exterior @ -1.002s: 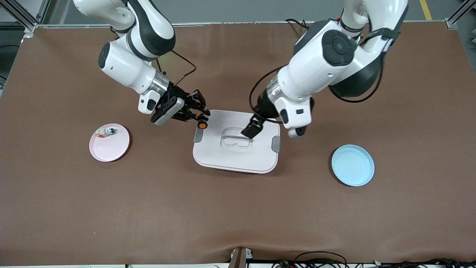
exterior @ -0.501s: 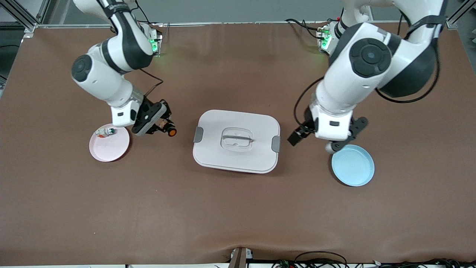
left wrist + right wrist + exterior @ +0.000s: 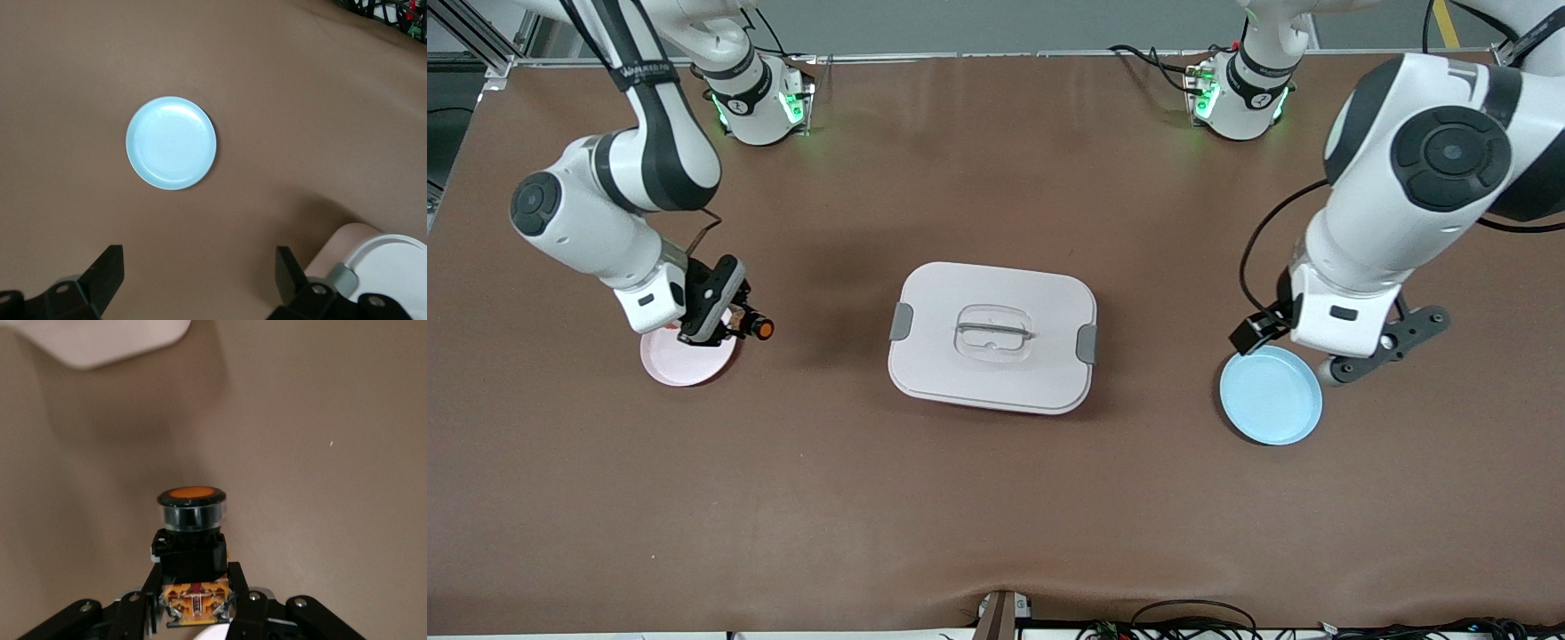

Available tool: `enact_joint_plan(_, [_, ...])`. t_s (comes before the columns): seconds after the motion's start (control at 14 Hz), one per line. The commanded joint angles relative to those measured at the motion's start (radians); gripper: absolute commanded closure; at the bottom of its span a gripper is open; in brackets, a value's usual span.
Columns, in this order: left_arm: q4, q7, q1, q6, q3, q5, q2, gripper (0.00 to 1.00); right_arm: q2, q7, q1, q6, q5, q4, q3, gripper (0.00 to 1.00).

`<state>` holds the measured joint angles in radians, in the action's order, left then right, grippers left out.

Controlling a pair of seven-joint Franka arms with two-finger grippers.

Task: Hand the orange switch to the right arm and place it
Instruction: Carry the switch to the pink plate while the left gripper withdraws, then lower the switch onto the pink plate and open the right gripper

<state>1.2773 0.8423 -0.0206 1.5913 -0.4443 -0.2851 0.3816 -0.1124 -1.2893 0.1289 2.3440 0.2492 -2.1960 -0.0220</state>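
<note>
The orange switch point(image 3: 760, 329), black with a round orange cap, is held by my right gripper point(image 3: 740, 325), which is shut on its body well above the table at the edge of the pink plate point(image 3: 680, 366). In the right wrist view the switch point(image 3: 192, 532) sticks out from the gripper point(image 3: 195, 600), cap pointing away. My left gripper point(image 3: 1294, 352) is open and empty above the rim of the blue plate point(image 3: 1272, 400). In the left wrist view the blue plate point(image 3: 171, 143) lies ahead of the spread fingers point(image 3: 107, 272).
A white lidded box point(image 3: 925, 364) with grey clips sits mid-table between the two plates. Its corner shows in the left wrist view point(image 3: 383, 257) and in the right wrist view point(image 3: 100, 340). The right gripper hides part of the pink plate.
My right gripper carried the orange switch from the box's edge over to the pink plate. My left gripper drew back from the box lid to the blue plate.
</note>
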Motion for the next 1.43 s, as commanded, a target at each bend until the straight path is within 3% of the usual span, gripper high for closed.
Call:
enact_joint_plan(0.0, [0.02,-0.115,-0.061,-0.025,-0.011,-0.023,-0.033,0.0,-0.056,-0.125,-0.072,0.001,-0.086,0.007,0.019,1.0])
enact_joint_plan(0.43, [0.017,-0.234,-0.123,-0.025,-0.007,-0.028,-0.043,0.0,-0.131,-0.193,-0.189,0.049,-0.251,-0.002,0.019,1.0])
enact_joint_plan(1.07, [0.017,-0.266,-0.16,-0.022,-0.013,0.004,-0.056,0.0,-0.269,-0.223,-0.249,0.309,-0.266,-0.056,0.017,1.0])
enact_joint_plan(1.36, [0.019,-0.345,-0.164,-0.022,-0.013,0.011,-0.072,0.0,-0.306,-0.234,-0.259,0.359,-0.266,-0.057,0.019,1.0])
